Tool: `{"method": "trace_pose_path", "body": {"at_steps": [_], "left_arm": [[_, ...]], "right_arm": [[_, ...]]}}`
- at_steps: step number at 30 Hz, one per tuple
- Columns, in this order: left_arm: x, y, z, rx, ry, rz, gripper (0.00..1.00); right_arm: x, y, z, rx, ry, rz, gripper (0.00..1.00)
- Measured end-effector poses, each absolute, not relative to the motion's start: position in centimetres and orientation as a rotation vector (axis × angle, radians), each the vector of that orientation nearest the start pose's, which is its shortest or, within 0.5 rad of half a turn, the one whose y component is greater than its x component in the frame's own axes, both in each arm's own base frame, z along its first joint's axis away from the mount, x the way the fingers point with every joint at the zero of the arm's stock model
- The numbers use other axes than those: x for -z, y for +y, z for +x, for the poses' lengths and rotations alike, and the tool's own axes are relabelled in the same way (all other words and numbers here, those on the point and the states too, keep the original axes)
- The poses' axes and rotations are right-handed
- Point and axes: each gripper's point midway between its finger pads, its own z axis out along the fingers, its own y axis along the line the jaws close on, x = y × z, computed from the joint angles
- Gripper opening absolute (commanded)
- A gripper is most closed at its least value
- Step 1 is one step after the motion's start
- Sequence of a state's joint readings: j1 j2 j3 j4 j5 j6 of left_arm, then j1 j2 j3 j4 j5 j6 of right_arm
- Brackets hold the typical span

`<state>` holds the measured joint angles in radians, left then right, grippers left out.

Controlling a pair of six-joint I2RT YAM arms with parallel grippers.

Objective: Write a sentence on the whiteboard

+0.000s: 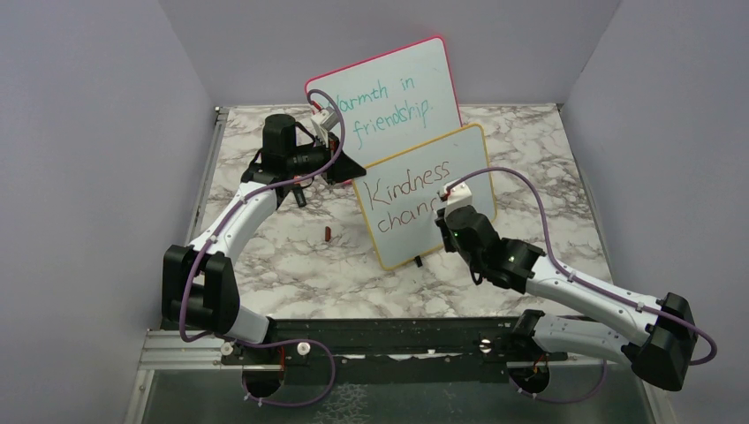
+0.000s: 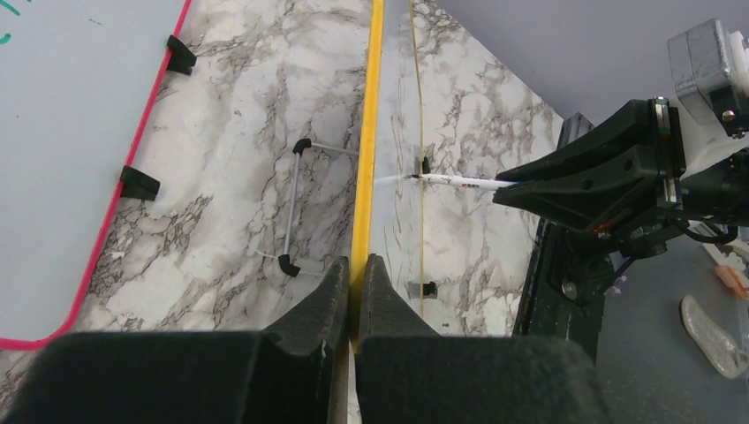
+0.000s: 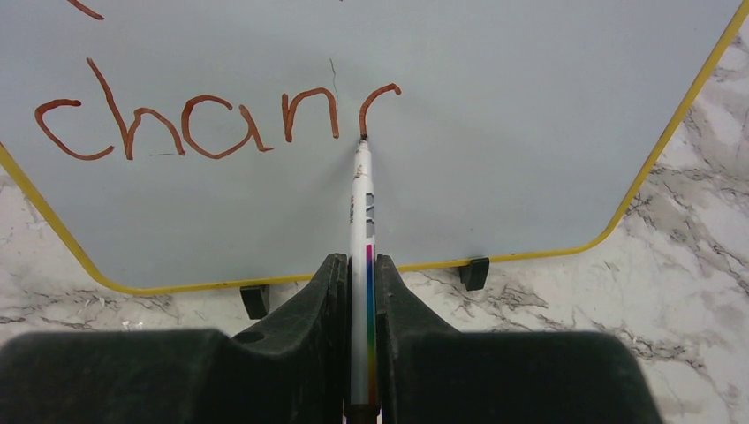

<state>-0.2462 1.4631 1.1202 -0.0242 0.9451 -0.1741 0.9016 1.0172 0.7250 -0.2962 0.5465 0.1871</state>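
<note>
The left tool (image 2: 356,269) clamps the whiteboard (image 3: 530,106) at its edge; the right tool (image 3: 360,265) grips a marker (image 3: 361,203), tip on the unfinished sentence (image 3: 185,124).

Upright yellow-framed whiteboard (image 1: 402,247) w/ unfinished sentence (image 1: 408,187)

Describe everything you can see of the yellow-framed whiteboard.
The whiteboard is white, round-cornered, with a thin yellow frame and small black feet, standing on the marble table. Reddish-brown writing reads "Kindness" and an unfinished "chan". The left gripper pinches its edge; the marker in the right gripper touches its face.
</note>
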Motion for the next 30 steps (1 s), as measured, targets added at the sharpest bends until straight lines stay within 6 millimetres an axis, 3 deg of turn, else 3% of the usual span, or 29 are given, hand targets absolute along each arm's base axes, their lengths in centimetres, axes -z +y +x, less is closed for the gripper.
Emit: {"method": "trace_pose_path", "body": {"at_steps": [12, 30], "left_arm": [[-25.0, -23.7, 34.0, 1.187, 1.82, 0.714, 0.0], [-25.1, -23.7, 34.0, 1.187, 1.82, 0.714, 0.0]], "right_arm": [[-16.6, 17.3, 25.8, -0.039, 2.02, -0.384, 0.01], [-18.0, 17.7, 26.8, -0.049, 1.957, -0.358, 0.01]]}}
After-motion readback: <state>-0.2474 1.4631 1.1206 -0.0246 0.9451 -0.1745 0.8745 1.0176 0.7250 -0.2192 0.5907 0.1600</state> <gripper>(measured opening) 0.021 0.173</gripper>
